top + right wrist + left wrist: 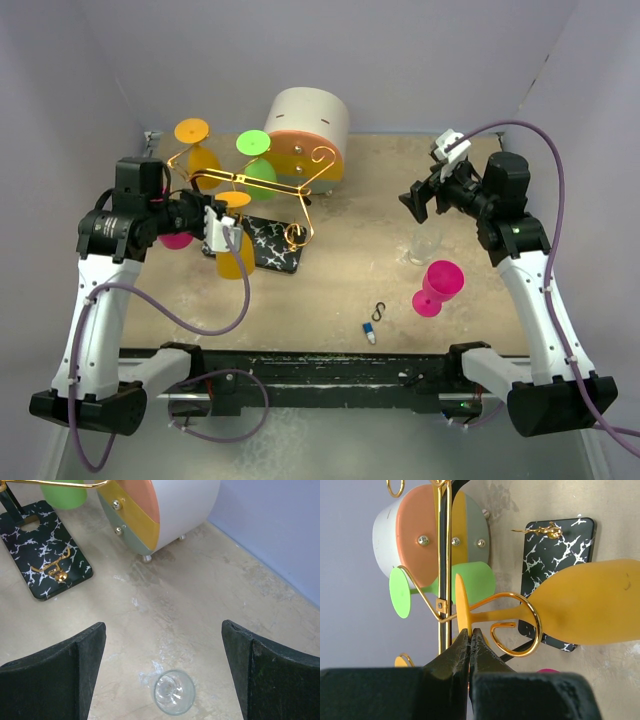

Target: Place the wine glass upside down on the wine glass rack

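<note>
The wine glass rack point(262, 187) is a gold wire stand on a black marbled base point(272, 246). My left gripper point(224, 226) is shut on the round foot point(461, 605) of an orange-yellow wine glass point(592, 605). The glass is held upside down at the rack, its stem lying inside a gold hook loop point(520, 625). An orange glass point(194, 140) and a green glass point(257, 160) hang on the rack. My right gripper point(418, 200) is open and empty above a clear glass point(174, 692) standing on the table.
A round cream drawer box point(308, 130) stands behind the rack. A pink glass point(437, 288) stands at the right front, and another pink one point(178, 239) shows beside my left arm. A small S-hook point(379, 311) and a blue-white capsule point(370, 332) lie near the front edge.
</note>
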Tool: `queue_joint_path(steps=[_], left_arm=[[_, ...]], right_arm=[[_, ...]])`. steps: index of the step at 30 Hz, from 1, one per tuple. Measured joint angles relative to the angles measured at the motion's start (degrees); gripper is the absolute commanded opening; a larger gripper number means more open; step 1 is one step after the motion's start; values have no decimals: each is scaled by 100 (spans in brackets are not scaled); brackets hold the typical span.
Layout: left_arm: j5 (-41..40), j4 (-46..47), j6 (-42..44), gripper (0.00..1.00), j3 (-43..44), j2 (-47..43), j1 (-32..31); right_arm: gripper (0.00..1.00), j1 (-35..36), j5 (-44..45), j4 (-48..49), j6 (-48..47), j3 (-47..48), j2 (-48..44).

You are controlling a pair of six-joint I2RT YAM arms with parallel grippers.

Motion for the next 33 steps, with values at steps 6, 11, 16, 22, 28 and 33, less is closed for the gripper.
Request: queue_joint_path(steps=[6,11,16,22,28,33], left_arm=[[50,-205,66,0,0,-101,-2],[61,-361,109,0,0,-175,-26],[33,-490,109,0,0,-280,-26],[-188,-533,103,0,-2,-376,-26],[-592,-490,9,0,-142,-505,-26],[-782,-310,-92,0,-341,-570,-26]], right_arm=[[100,-7,0,0,0,-15,2],[100,-33,-2,0,2,-15,2],[100,-37,0,0,2,-15,11],[100,-37,0,0,2,-15,37],[100,-39,-2,-2,2,-20,37],[100,-61,0,-2,2,-20,42]])
